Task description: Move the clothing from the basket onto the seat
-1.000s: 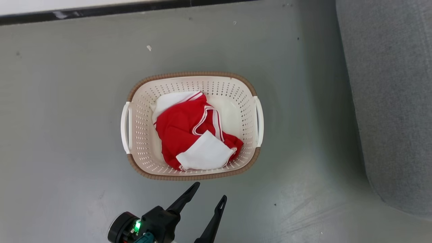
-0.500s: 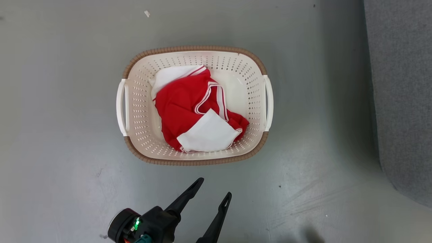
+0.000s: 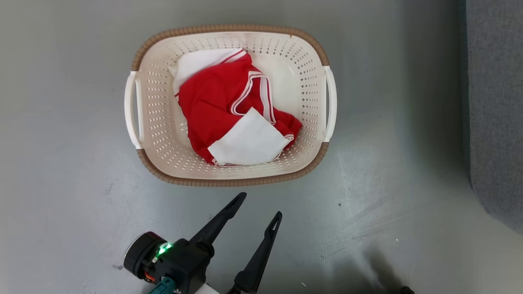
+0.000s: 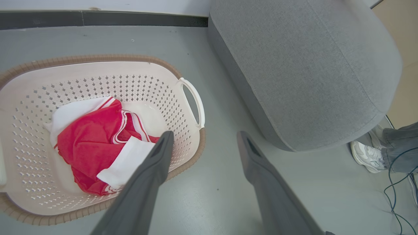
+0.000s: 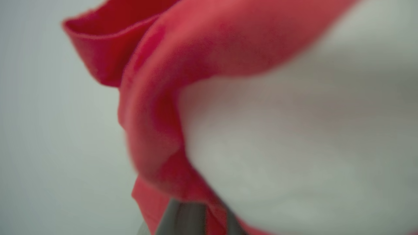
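Note:
A crumpled red and white garment, part of the clothing (image 3: 229, 110), lies inside the cream basket (image 3: 310, 159) on the grey floor; the left wrist view shows the same garment (image 4: 88, 147) in the basket (image 4: 189, 140). My left gripper (image 3: 260, 205) hovers open just in front of the basket's near rim, nothing between its fingers (image 4: 153, 169). Blurred red and white fabric (image 5: 228, 98) hangs very close over the right wrist view, and my right gripper (image 5: 202, 222) is shut on this clothing at the bottom edge. The grey seat (image 3: 496, 102) runs along the right; it bulks large beside the basket (image 4: 303, 71).
A strip of bare grey floor (image 3: 392, 143) separates basket and seat. Beyond the seat's corner in the left wrist view are a person's shoe (image 4: 365, 156) and trouser leg, with loose cables (image 4: 400, 195). A dark baseboard (image 4: 98, 18) lines the wall behind the basket.
The head camera has tilted down: basket and seat have slid up and outward in the picture and look larger. The left gripper stays open in front of the basket.

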Available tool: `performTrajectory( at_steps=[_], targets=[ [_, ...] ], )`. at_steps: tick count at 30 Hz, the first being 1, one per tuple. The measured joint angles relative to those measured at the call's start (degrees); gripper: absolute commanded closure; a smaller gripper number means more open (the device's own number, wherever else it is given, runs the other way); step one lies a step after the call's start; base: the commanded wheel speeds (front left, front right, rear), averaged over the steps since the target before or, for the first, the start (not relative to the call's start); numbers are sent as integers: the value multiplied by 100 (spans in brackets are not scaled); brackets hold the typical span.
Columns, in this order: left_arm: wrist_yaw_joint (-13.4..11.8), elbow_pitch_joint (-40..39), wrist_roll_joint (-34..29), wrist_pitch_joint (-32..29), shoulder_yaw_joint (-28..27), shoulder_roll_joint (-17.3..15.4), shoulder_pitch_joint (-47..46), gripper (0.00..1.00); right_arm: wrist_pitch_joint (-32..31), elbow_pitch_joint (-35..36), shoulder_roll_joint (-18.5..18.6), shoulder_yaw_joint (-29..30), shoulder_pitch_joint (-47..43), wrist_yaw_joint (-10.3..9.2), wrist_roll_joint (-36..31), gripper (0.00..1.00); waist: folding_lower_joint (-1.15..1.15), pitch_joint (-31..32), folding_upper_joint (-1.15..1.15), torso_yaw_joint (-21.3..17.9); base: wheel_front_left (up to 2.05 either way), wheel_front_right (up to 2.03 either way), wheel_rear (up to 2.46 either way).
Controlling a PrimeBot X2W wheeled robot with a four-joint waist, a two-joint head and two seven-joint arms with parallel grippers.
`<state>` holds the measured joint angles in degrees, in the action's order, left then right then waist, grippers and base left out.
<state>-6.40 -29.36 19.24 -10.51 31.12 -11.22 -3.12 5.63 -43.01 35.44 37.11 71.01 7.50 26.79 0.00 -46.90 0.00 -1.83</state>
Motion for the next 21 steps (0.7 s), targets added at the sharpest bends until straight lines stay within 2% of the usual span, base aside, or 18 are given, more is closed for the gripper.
performTrajectory(
  at_steps=[6, 7, 8, 10, 12, 14, 15, 21],
  targets=[
    [0, -21, -25, 0, -38, -24, -62, 0, 176, -261, -202, 21, -10, 0, 5, 100, 0, -217, 0, -59, 0, 0, 0],
    [1, -23, -33, 1, -52, -27, -103, 0, 212, -299, -240, 19, -10, 0, 21, 95, 0, -257, 0, -73, 0, 0, 0],
    [1, -30, -47, 9, -70, -26, -146, 0, 223, -341, -267, 10, -10, 0, 24, 81, 0, -294, 0, -88, 0, 0, 0],
    [1, -43, -77, 37, -100, -26, -227, 0, 287, -402, -313, -25, -9, 0, 34, 64, 0, -367, 0, -119, 0, 0, 0],
    [3, -56, -83, 56, -124, -25, -283, 0, 355, -430, -349, -90, -6, 0, 34, 55, 0, -431, 0, -153, 0, 0, 0],
    [8, -58, -129, 75, -156, -25, -343, 0, 412, -448, -403, -141, 0, 0, 41, 15, 0, -486, 0, -193, 0, 0, 0],
    [8, -62, -134, 110, -177, -24, -380, 0, 452, -458, -443, -176, 1, 0, 53, 0, 0, -510, 0, -217, 0, 0, 0],
    [59, 19, -137, 230, -259, 18, -649, 0, 606, -501, -665, -510, -1, 0, 91, 0, 0, -562, 0, -390, 0, 0, 0]
  ],
)
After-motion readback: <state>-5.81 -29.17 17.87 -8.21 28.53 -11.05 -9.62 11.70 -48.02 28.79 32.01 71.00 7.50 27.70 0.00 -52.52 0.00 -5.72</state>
